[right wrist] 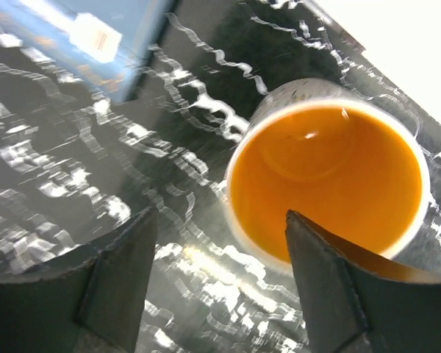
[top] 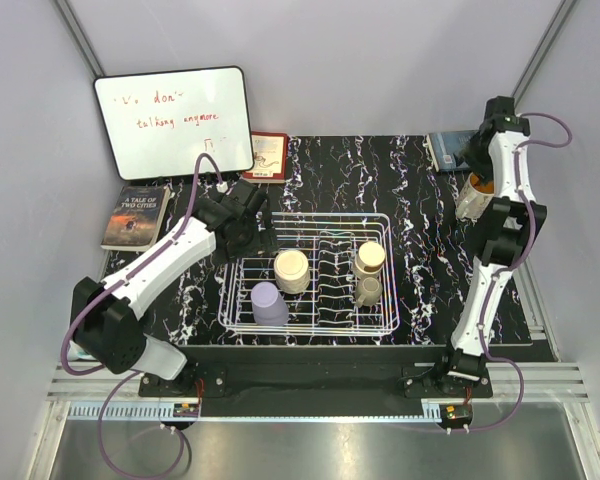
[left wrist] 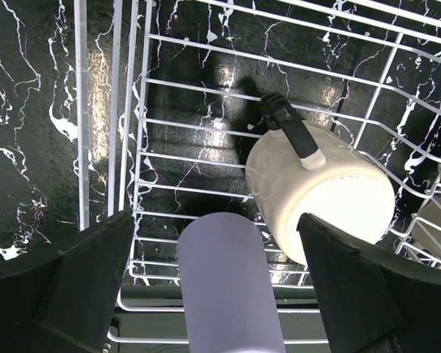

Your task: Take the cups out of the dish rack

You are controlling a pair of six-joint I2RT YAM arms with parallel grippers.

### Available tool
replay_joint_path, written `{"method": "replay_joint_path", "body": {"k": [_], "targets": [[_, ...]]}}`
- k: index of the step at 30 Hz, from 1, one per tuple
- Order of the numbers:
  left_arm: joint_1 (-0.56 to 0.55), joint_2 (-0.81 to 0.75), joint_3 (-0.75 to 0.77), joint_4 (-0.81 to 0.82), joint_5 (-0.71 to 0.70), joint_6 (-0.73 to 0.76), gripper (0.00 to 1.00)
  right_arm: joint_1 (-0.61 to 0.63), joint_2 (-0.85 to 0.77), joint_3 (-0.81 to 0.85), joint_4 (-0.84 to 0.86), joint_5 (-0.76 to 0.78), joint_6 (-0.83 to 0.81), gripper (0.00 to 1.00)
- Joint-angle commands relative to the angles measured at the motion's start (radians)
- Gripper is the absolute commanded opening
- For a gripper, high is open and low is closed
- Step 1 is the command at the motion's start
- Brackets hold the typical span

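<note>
The left gripper's point(left wrist: 214, 239) black fingers fill the near corners of its wrist view, spread as wide as they go and pinching nothing. The lavender cup point(left wrist: 228, 287) sits straight below the gap between them, inside the dish rack point(left wrist: 140, 147). A cream cup point(left wrist: 316, 198) lies just beside the lavender one, under the right-hand finger, and the rack's side wires run below the left-hand finger. The step in hand looks like taking the lavender cup, and there is little room for it. The arm should come down straight so that one finger slips between the two cups and the other stays inside the rack wall. It should then close softly, since the light plastic may squirt out, and lift straight up to clear the prongs. Two more pale cups point(top: 369, 257) wait farther off to this gripper's right. The right gripper point(right wrist: 220, 215) is well away from the rack and also spread. Its fingers hang over the marbled table point(right wrist: 73, 169) and hold nothing. A cup with an orange inside point(right wrist: 331, 176) stands upright below its right-hand finger, which overlaps the rim. This arm should rise straight up before it swings back, or it may tip that cup.
</note>
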Motion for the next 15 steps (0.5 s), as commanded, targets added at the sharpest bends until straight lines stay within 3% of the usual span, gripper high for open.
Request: {"method": "replay_joint_path", "body": {"k": [1, 7, 11, 13, 15], "targets": [[-0.004, -0.054, 0.027, 0.043, -0.018, 0.043, 0.99, 0.001, -0.191, 0.036, 0.002, -0.079, 0.058, 0.81], [-0.010, -0.135, -0.009, 0.098, -0.105, 0.106, 0.99, 0.041, -0.349, 0.038, 0.032, -0.246, 0.090, 0.85], [-0.014, -0.169, -0.058, 0.124, -0.117, 0.138, 0.99, 0.145, -0.487, -0.121, 0.086, -0.311, 0.052, 0.85], [-0.023, -0.186, -0.089, 0.138, -0.110, 0.143, 0.99, 0.256, -0.536, -0.195, 0.141, -0.323, 0.012, 0.85], [-0.040, -0.217, -0.114, 0.156, -0.107, 0.143, 0.99, 0.320, -0.631, -0.345, 0.237, -0.343, -0.011, 0.85]]}}
